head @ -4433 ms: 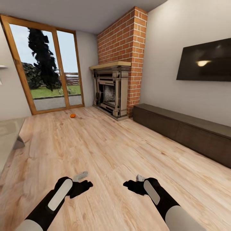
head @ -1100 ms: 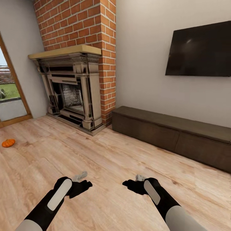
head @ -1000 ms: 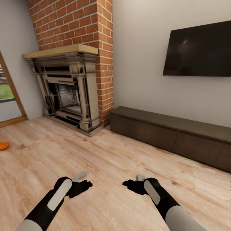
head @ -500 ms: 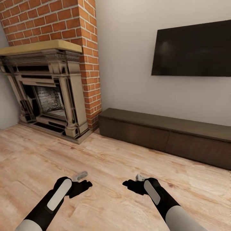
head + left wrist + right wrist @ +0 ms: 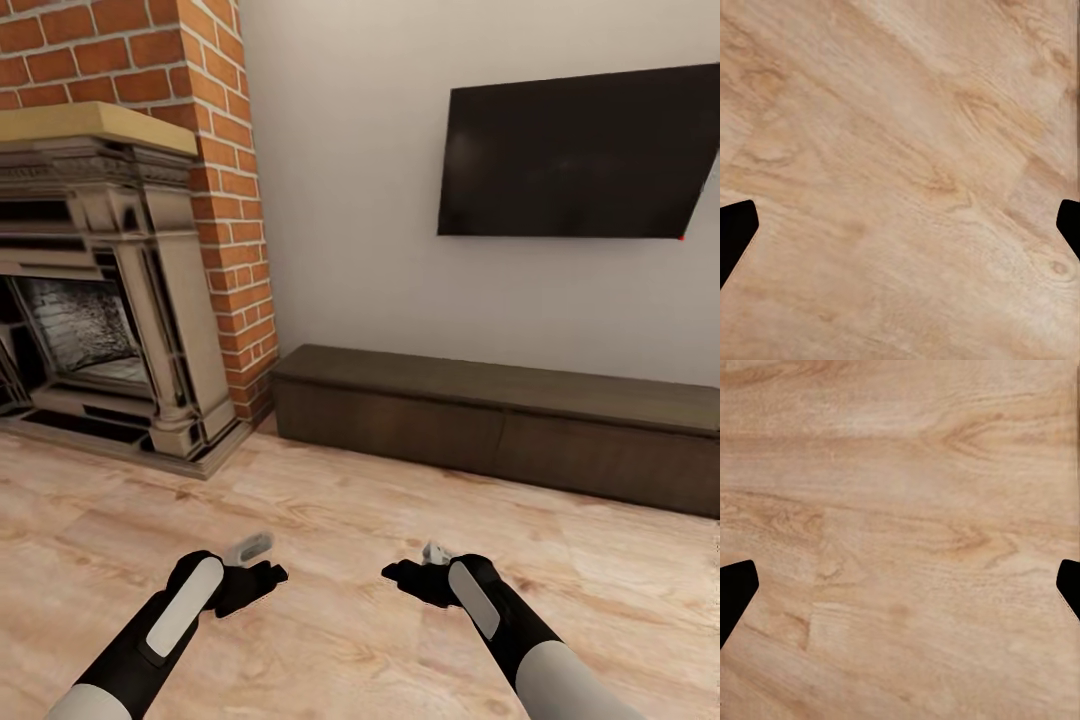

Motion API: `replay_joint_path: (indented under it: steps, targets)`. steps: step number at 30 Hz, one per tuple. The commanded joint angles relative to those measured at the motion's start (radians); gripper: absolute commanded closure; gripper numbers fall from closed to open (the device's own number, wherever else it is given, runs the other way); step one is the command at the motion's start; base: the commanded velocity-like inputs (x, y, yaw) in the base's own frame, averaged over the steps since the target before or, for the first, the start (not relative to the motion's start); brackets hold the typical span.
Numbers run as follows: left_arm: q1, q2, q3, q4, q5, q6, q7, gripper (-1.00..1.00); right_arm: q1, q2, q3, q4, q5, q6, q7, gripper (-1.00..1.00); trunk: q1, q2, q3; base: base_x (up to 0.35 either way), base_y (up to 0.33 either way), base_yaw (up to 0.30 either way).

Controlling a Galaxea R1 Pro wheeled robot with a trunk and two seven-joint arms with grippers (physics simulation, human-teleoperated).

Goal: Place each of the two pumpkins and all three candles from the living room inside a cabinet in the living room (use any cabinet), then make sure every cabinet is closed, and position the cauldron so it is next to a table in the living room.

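The long, low dark-brown cabinet [image 5: 500,415] runs along the far wall under the television, its fronts shut. My left gripper [image 5: 262,580] and right gripper [image 5: 405,577] hang low over the wooden floor, side by side, well short of the cabinet. In each wrist view the black fingertips [image 5: 736,229] [image 5: 736,585] sit at opposite edges with bare floorboards between them, so both grippers are open and hold nothing. The pumpkins, candles, cauldron and table are out of view.
A brick chimney with a stone fireplace [image 5: 100,290] stands at the left, its hearth plinth jutting onto the floor. A black television [image 5: 580,155] hangs on the white wall above the cabinet. Wooden floor [image 5: 350,520] stretches between me and the cabinet.
The camera has turned right: the window and the orange pumpkin on the floor slid out at the left, and the cabinet now reaches from left of centre to the right edge. Both arms keep the same pose.
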Motion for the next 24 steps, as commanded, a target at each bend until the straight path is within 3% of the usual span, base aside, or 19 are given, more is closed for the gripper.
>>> replay_joint_path:
  steps: [1,24]
  targets:
    - [0.0,0.001,-0.003,-0.001,0.01,-0.001,0.01,-1.0,-0.001,0.0,0.002,-0.001,-0.006,0.003,-0.005,-1.0,0.0,0.0,-0.001,0.282,0.215,-0.293]
    - [0.0,0.001,-0.003,-0.002,0.01,-0.001,0.01,-1.0,-0.001,-0.001,0.001,-0.001,-0.004,0.001,0.044,-1.0,0.0,0.0,-0.001,0.275,0.221,-0.293]
